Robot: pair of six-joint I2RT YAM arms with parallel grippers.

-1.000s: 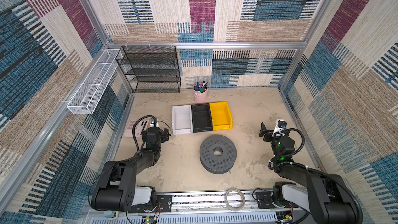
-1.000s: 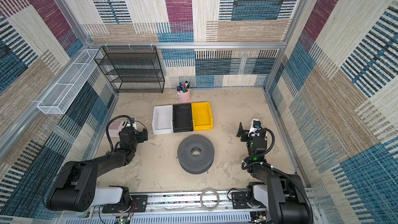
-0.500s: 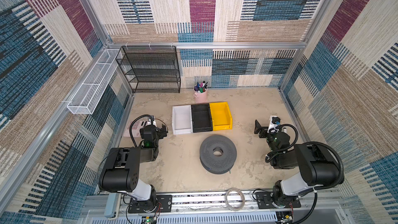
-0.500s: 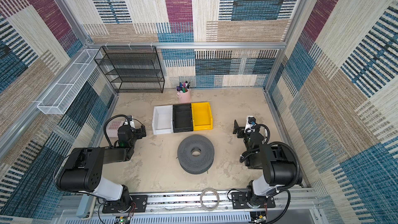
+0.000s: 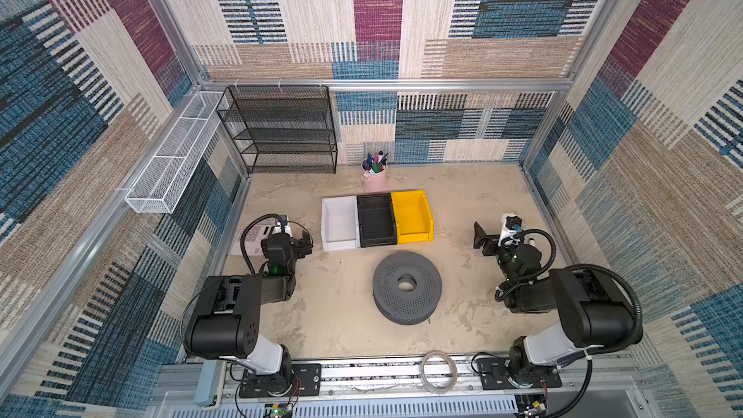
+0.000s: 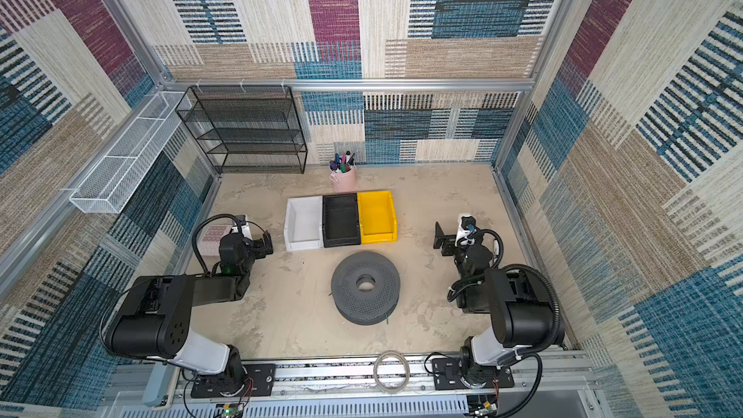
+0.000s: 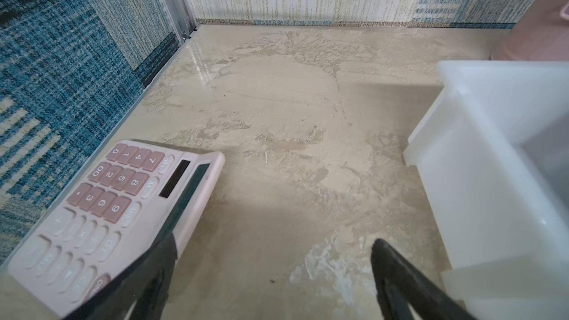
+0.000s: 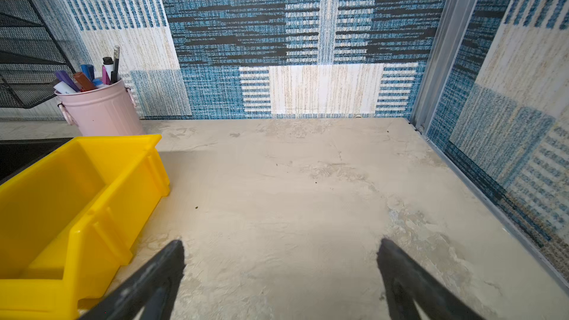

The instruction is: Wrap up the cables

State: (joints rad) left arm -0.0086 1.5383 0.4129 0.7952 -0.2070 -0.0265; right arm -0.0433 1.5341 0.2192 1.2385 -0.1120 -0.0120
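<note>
- Left wrist view: the left gripper [image 7: 274, 250] has its two black fingers spread wide, with only bare table [image 7: 277, 118] between them
- One of those fingers shows in front of a corner of the pink calculator [image 7: 101, 210]; it is not clear if they touch
- The white bin [image 7: 492, 164] sits just beside the other finger
- Right wrist view: the right gripper [image 8: 280, 250] is wide open too, with bare table between its fingers
- The yellow bin [image 8: 61, 210] is near it, and a pink cup [image 8: 101, 112] full of pens stands behind that bin, by the wall
- In both top views the grippers are well apart, one at each side of the table
- The black bin [image 5: 376, 221] stands between the white bin and the yellow bin, all three touching in a row
- The big grey spool [image 5: 406, 293] lies flat in the middle of the table, near the bins
- The cable [image 5: 428, 318] shows only as a tiny thin end poking out at the spool's rim, on the side toward the robot, well apart from both grippers
- A clear tubing ring [image 5: 438, 371] lies on the metal rail [image 5: 362, 373] between the two arm bases
- A black mesh shelf [image 5: 281, 130] stands at the back wall
</note>
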